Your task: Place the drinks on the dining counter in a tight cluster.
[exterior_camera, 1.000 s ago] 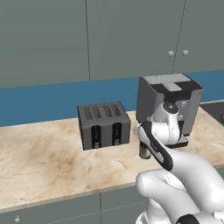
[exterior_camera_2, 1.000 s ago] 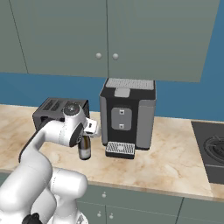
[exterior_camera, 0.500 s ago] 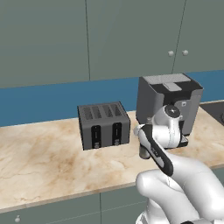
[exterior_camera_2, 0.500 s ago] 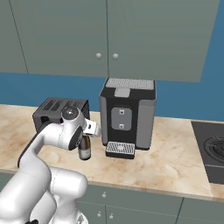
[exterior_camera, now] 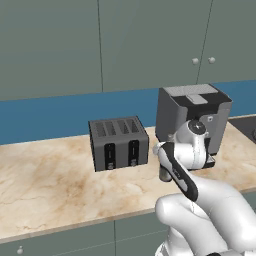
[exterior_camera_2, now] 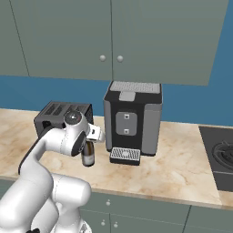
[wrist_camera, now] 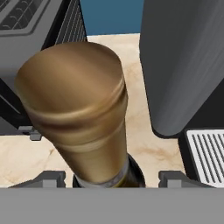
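One of the drinks, a dark bottle (exterior_camera_2: 88, 157) with a brassy gold neck and cap (wrist_camera: 78, 109), stands upright on a marble worktop between a toaster and a coffee machine. My gripper (wrist_camera: 109, 178) is lowered over it from above. One fingertip (wrist_camera: 47, 178) shows on each side of the neck, and a small gap is left on both sides. In the left base view the bottle (exterior_camera: 163, 174) peeks out just below my hand, where the gripper (exterior_camera: 165, 161) sits. Seen from the right base, the gripper (exterior_camera_2: 88, 145) hangs at the bottle's top. The dining counter is out of view.
The dark toaster (exterior_camera: 119, 142) stands close on the bottle's left and the grey coffee machine (exterior_camera_2: 133, 118) with its drip tray (exterior_camera_2: 124, 155) close on its right. A cooktop (exterior_camera_2: 220, 154) lies at the far right. Grey cabinets hang above the marble worktop (exterior_camera: 50, 180).
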